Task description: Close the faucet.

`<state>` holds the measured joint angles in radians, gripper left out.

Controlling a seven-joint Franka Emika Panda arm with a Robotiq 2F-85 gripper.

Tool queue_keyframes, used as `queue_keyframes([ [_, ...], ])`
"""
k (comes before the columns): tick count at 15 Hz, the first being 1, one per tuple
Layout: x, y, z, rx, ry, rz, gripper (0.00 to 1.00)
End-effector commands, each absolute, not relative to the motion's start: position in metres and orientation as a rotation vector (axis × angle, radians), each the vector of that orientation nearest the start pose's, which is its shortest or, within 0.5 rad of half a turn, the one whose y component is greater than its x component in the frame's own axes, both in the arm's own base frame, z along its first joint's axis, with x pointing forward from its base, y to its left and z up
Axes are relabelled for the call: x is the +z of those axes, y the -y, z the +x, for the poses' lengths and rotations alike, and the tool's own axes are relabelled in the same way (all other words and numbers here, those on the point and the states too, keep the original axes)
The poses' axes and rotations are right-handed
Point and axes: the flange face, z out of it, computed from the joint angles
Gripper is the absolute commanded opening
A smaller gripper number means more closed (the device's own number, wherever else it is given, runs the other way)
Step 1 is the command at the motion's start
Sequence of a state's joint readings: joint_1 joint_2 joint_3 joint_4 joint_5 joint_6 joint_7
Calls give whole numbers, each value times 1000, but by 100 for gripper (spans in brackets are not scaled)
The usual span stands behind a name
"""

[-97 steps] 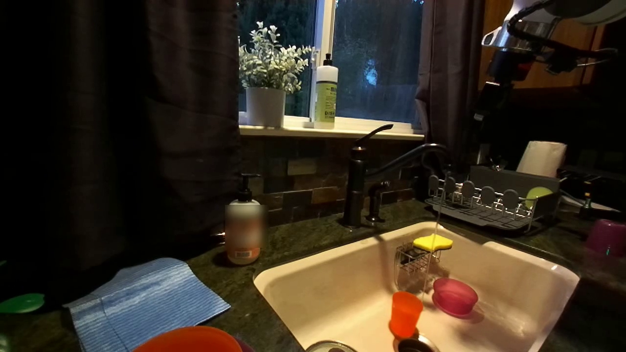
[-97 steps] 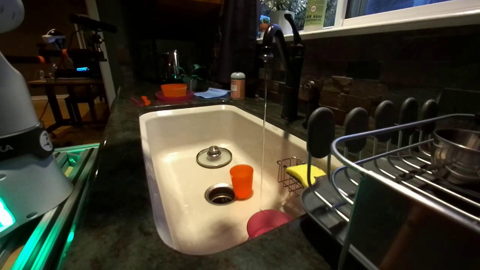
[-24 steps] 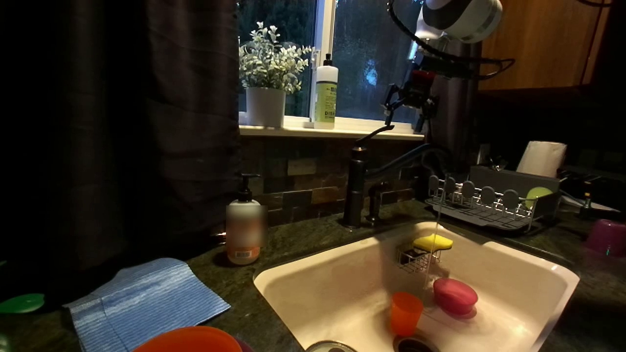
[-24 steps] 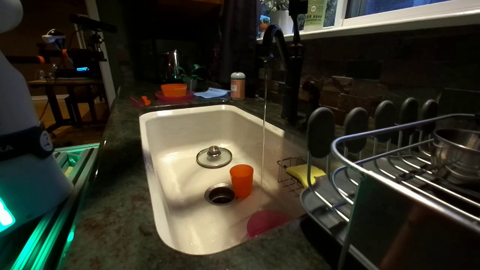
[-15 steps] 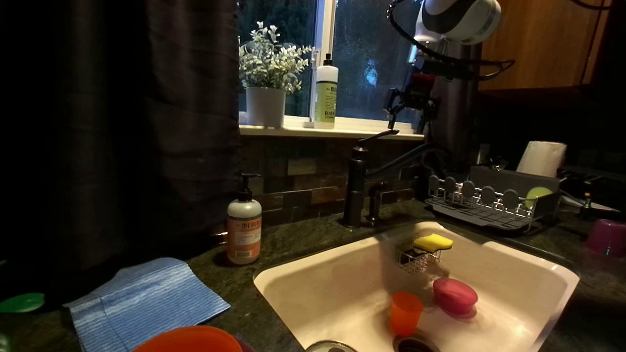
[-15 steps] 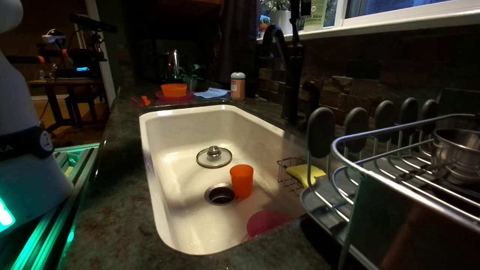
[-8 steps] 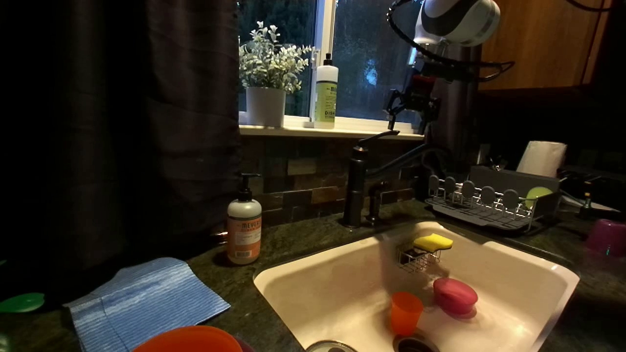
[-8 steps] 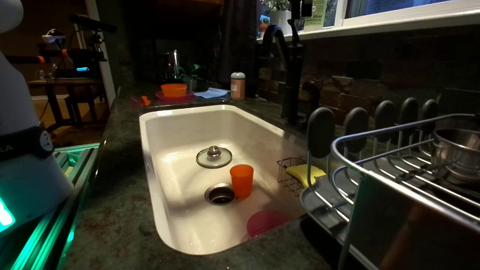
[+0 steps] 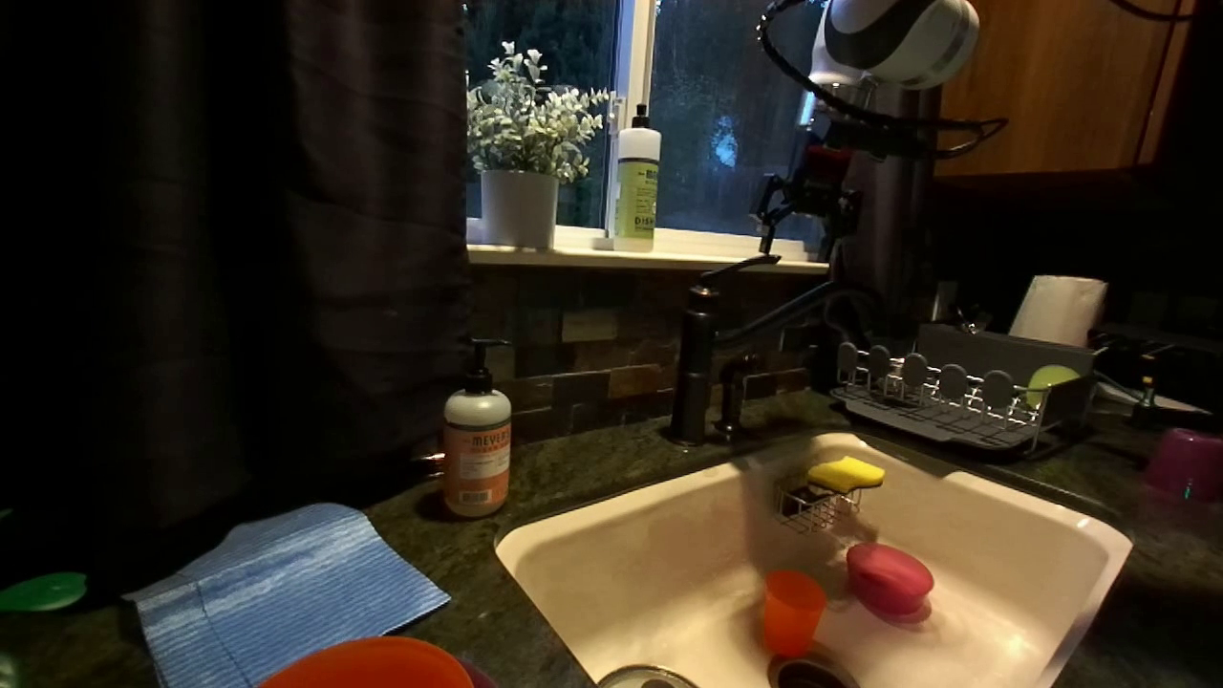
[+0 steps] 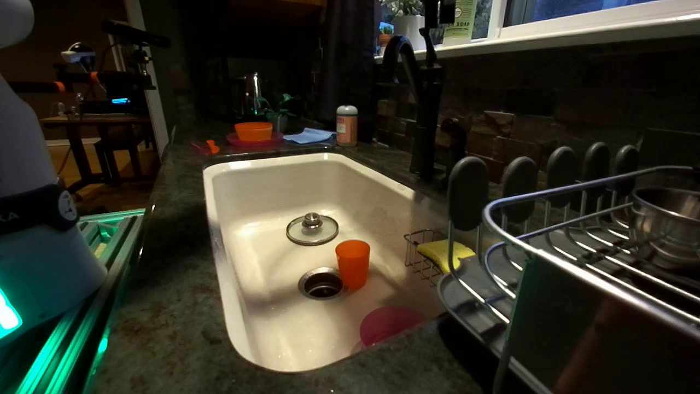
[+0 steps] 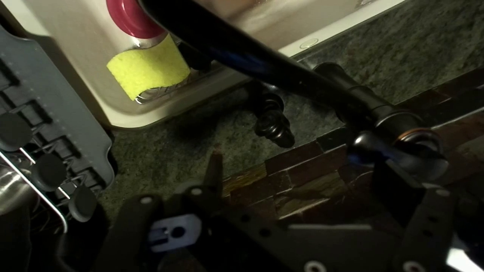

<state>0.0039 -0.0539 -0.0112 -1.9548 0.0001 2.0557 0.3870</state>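
The dark faucet (image 9: 693, 373) stands behind the sink and also shows in the exterior view (image 10: 424, 126); its spout crosses the wrist view (image 11: 257, 60). No water stream shows below the spout in either exterior view. The thin lever (image 9: 736, 271) slants up toward the right and also shows in the wrist view (image 11: 423, 166). My gripper (image 9: 801, 247) is open and points down above the lever tip. In the wrist view, my gripper's jaws (image 11: 302, 166) are wide apart with nothing between them. The right finger is at the lever and seems to touch it.
The white sink (image 9: 650, 535) holds an orange cup (image 9: 793, 612), a pink bowl (image 9: 889, 578) and a yellow sponge (image 9: 847, 473). A dish rack (image 9: 975, 420) stands right of it. A sprayer (image 9: 732, 392), a soap pump bottle (image 9: 478, 454) and the window sill (image 9: 583, 256) are near the faucet.
Since 6.5 s ago my arm has come from the right to above the faucet. Between 1.6 s and 1.0 s ago the lever tipped down slightly and the water stream stopped. Little has moved since.
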Motion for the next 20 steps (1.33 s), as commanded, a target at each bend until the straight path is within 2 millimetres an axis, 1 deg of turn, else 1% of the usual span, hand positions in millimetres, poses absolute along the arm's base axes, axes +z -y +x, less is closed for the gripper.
queue_keyframes([
  [1, 526, 3, 530, -255, -551, -3109, 100],
  [3, 537, -1, 513, -278, -464, -3149, 100],
  [6, 548, -12, 481, -218, -228, -3197, 100],
  [9, 559, -13, 451, -183, -18, -3246, 100],
  [12, 562, -9, 425, -213, 157, -3296, 100],
  [16, 562, -4, 398, -272, 272, -3317, 100],
  [20, 560, -2, 377, -352, 244, -3284, 100],
])
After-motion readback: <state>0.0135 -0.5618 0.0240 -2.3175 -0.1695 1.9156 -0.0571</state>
